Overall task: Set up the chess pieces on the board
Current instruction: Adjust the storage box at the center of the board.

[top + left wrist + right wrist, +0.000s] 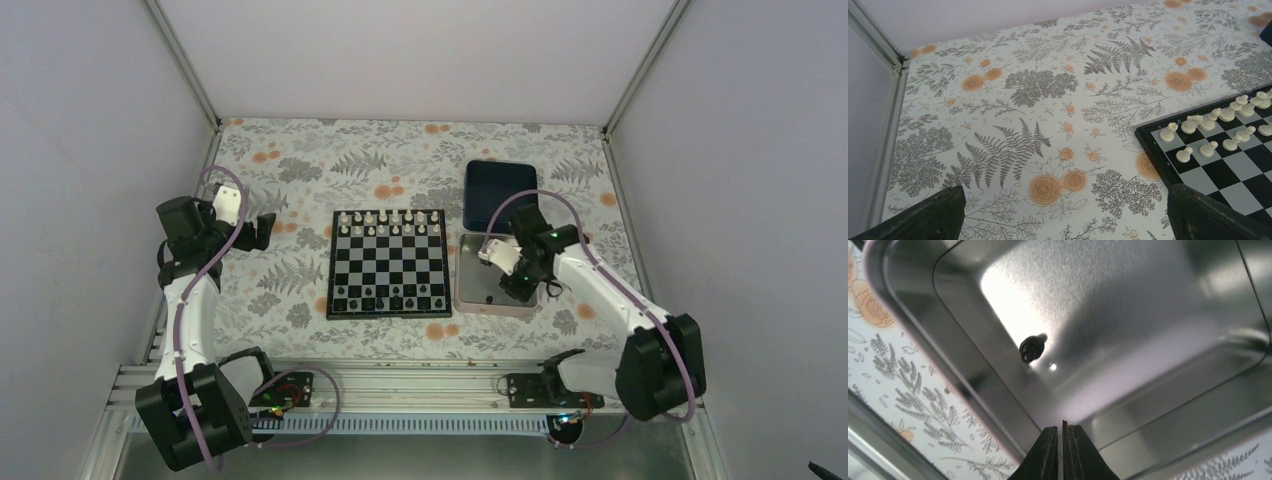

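Note:
The board lies mid-table, with black chess pieces along its near rows and white ones on the far rows. One black piece stands upright on the silver tray's floor. My right gripper hangs over that tray, shut with nothing between its fingers, a little short of the standing piece. At the left, my left gripper stands open over the patterned cloth, beside the board's corner and its white pieces.
A dark blue square tray sits just behind the silver one, right of the board. Grey walls and metal frame posts close in the table on three sides. Floral cloth covers the table.

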Controlling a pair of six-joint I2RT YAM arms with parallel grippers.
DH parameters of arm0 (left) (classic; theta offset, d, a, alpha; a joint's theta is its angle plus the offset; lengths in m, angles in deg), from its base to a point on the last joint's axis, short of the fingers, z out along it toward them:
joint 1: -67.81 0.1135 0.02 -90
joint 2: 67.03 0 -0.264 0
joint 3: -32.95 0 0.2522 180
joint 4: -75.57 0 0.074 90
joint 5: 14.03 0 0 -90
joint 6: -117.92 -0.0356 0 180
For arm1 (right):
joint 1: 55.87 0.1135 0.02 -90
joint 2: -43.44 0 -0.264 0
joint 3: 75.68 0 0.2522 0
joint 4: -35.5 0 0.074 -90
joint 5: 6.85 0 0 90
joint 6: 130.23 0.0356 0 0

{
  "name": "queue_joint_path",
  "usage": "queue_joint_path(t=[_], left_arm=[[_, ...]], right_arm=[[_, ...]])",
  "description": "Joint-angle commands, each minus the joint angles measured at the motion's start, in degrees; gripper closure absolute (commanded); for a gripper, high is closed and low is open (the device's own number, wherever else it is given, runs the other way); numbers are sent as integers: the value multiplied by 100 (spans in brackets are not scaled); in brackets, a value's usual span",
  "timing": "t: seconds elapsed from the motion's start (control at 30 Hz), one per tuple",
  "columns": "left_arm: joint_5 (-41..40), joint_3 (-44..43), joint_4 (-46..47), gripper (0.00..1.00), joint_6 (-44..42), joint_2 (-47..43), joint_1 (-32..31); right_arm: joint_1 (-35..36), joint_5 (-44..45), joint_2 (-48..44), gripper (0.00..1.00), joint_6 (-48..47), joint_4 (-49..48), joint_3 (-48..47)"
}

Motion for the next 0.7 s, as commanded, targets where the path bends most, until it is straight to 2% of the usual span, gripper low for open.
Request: queue_joint_path(t=[0.0, 0.13, 0.3, 0.67], left_arm=[[252, -35, -20, 0, -89, 36, 32], [340, -42, -51, 0, -119, 49, 32], [399, -70, -60, 0, -133, 87, 32], [361, -73, -67, 0, -125, 58, 32]], right_arm=[[-141, -214, -589, 94, 203, 280, 234], [-172, -1019, -1281, 93, 55, 888, 68], [-185, -482, -1214, 90, 204, 1092, 525], [-170, 156, -405, 92, -104, 932, 531]])
